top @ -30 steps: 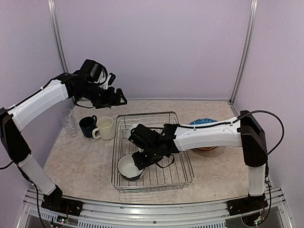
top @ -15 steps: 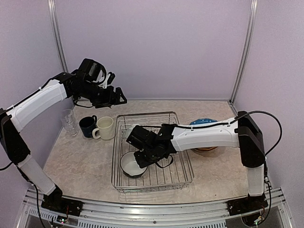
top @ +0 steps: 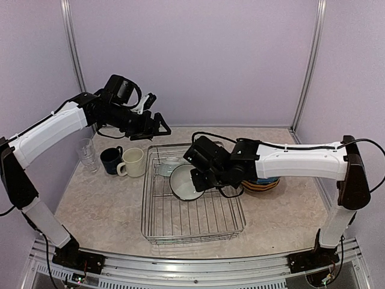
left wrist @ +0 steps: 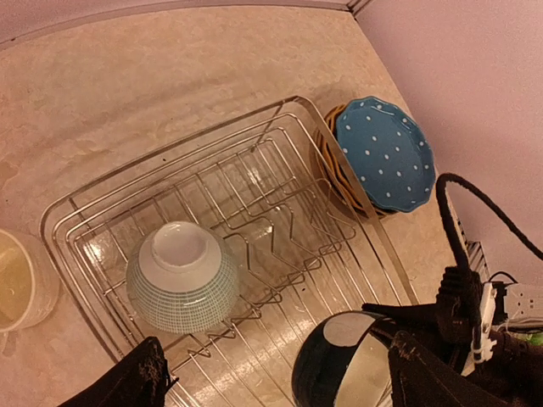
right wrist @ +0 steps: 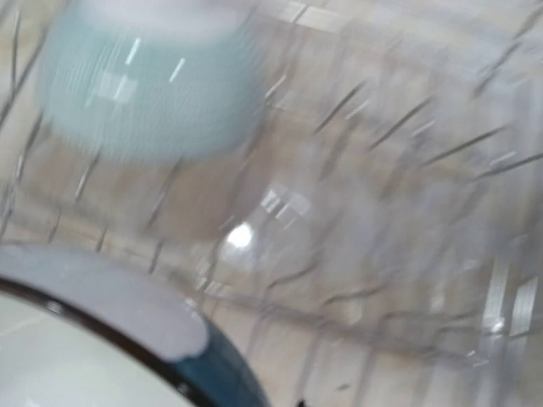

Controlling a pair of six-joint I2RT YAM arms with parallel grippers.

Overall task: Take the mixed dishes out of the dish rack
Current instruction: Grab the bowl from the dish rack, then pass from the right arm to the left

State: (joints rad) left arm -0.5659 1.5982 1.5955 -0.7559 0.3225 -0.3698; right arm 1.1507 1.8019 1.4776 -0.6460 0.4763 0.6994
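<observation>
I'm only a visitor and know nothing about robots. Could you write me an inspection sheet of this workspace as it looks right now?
Surface: beige stone-look table.
Job's things: the dish rack holds one upturned teal bowl; a second bowl hangs tilted above it. Left of the rack stand a navy mug, a cream mug and clear glasses. On its right, a blue dotted plate tops yellow plates.
Clutter: nothing seen.
Grippers: right gripper shut on the second bowl; left gripper open, empty, raised over the rack's far left corner.
Cables: black cable along the right arm.
Surroundings: lilac walls, metal posts.
</observation>
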